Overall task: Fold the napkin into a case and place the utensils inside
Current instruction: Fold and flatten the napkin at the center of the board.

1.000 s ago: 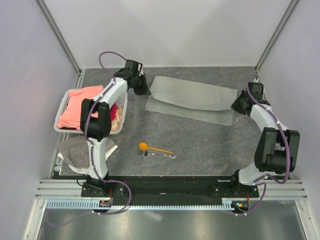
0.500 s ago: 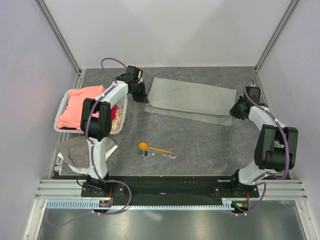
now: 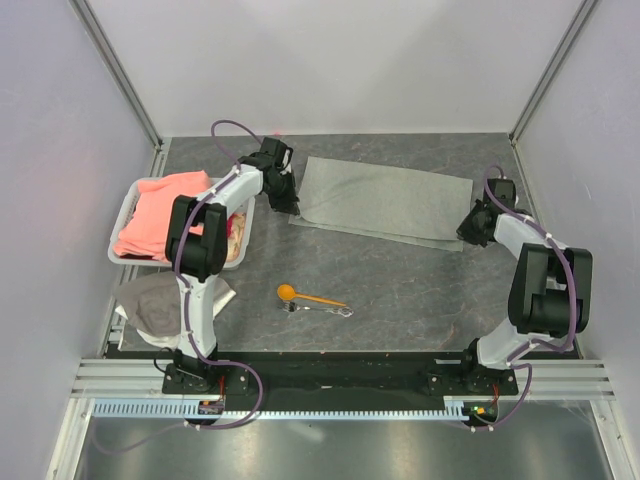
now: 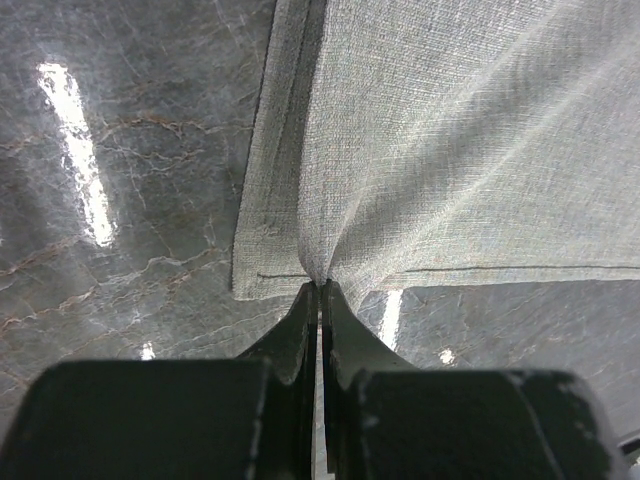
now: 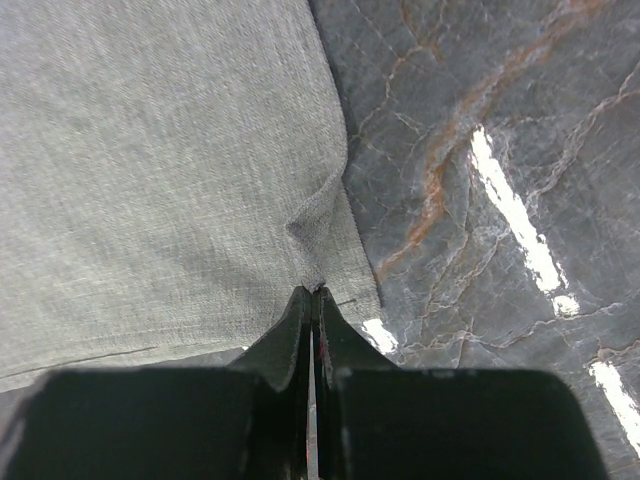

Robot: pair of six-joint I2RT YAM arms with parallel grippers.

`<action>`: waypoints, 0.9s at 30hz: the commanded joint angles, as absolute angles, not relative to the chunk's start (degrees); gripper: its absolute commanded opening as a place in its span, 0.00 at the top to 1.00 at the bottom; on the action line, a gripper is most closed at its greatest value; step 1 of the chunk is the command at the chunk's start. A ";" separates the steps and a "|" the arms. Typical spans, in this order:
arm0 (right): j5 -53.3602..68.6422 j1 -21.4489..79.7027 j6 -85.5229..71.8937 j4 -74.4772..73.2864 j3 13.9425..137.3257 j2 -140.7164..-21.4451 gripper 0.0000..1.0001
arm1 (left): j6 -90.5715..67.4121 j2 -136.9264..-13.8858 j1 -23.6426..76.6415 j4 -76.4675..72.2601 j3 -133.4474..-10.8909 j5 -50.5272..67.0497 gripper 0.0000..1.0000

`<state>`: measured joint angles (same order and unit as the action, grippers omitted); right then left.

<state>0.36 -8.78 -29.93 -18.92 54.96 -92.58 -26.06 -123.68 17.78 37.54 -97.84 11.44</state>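
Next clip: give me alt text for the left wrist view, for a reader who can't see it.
The left gripper, jaws shut, pinches a corner of the folded light grey napkin, which puckers at the grip. A lower layer's edge shows to the left, over a dark marbled table with light glare.

Dark marbled table: grey napkin spread between left gripper and right gripper; spoon and fork lie nearer than both; basket and rag sit left of the left gripper.
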 commanded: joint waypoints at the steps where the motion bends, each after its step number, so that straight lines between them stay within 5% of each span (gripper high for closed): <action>1: -0.88 -8.44 -29.53 -18.72 54.67 -93.69 1.00 | -23.64 -124.54 17.84 38.67 -98.00 9.58 0.98; 27: -3.25 -8.35 -28.39 -20.57 52.38 -91.75 1.00 | -21.27 -124.19 17.84 41.92 -99.05 4.92 0.98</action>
<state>-0.49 -8.29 -29.30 -20.73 52.97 -90.78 -24.47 -124.09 17.91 40.58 -97.84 7.79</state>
